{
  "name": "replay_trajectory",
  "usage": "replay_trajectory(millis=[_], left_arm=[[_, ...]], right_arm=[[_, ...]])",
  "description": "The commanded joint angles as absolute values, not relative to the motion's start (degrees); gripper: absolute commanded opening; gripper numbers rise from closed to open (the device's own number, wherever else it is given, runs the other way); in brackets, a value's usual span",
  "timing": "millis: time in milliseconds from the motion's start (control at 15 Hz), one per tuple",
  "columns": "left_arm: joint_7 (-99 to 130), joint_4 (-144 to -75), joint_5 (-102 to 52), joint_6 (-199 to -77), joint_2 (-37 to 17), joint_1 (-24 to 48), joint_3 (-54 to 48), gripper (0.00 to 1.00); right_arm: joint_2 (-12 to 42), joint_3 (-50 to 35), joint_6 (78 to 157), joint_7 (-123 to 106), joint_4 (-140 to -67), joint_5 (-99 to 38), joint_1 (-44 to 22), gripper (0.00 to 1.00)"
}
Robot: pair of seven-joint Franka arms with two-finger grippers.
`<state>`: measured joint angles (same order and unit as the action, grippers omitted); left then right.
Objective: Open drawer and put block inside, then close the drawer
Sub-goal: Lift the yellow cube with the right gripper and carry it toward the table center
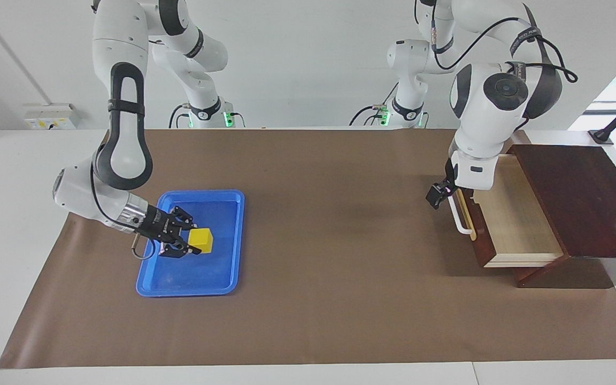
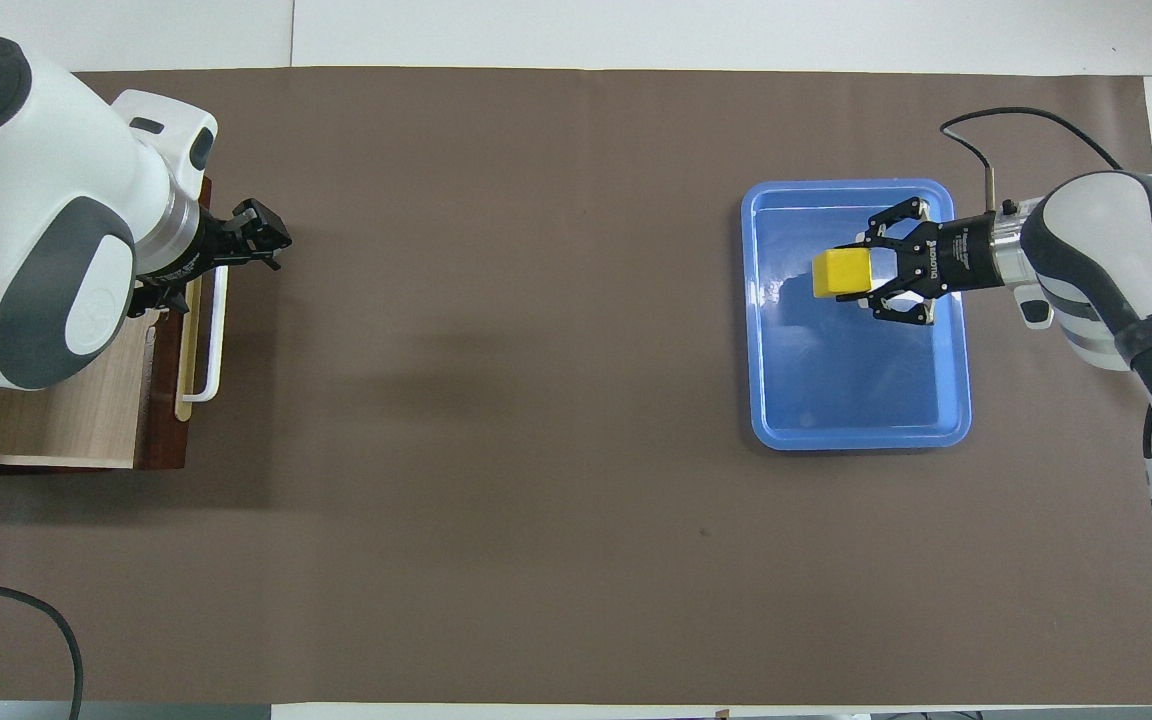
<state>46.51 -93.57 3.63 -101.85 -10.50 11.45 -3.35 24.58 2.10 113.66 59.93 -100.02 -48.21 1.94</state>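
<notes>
The right gripper [image 1: 187, 245] is clamped on the block [image 1: 201, 240] above the tray [image 1: 221, 278]. The open drawer [image 1: 511, 219] lies at the left arm's end, where the left gripper [image 1: 438, 195] hangs by the handle [image 1: 459, 216], jaws apart.

White table [image 1: 14, 176] wears a brown mat [image 1: 329, 299]; on it, a blue tray [image 1: 217, 278] toward the right arm's end, dark cabinet [image 1: 586, 203] toward the left arm's.

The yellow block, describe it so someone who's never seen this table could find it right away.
Start at the brown mat covering the table and go to the flat blue tray at the right arm's end. Just above it, the right gripper is shut on the block, a small bright yellow cube and the only yellow thing there.
</notes>
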Motion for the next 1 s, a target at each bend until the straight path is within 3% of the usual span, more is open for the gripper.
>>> replay_trajectory(millis=[0, 600, 733, 800, 933], left_arm=[[59.54, -92.37, 0.18, -101.07, -10.02, 11.25, -3.34, 1.00], [98.24, -89.84, 0.09, -105.13, -11.51, 12.30, -3.51, 1.00], [105.00, -83.53, 0.26, -101.18, -16.67, 12.74, -3.87, 1.00], [106.77, -77.14, 0.61, -97.86, -20.79, 16.57, -3.43, 1.00], [112.29, -76.46, 0.88, -97.55, -22.23, 19.49, -3.43, 1.00]], right_arm=[[28.82, 2.02, 108.12, 69.14, -88.36, -47.02, -0.78, 0.00], [34.63, 1.94, 111.79, 93.15, -74.01, -40.34, -19.59, 0.00], [35.24, 2.46, 114.59, 95.79, -73.30, -39.73, -25.02, 0.00], [35.24, 2.29, 118.44, 98.32, -73.47, -39.73, -26.61, 0.00], [35.42, 2.11, 119.09, 98.70, -73.39, -40.34, -27.16, 0.00]])
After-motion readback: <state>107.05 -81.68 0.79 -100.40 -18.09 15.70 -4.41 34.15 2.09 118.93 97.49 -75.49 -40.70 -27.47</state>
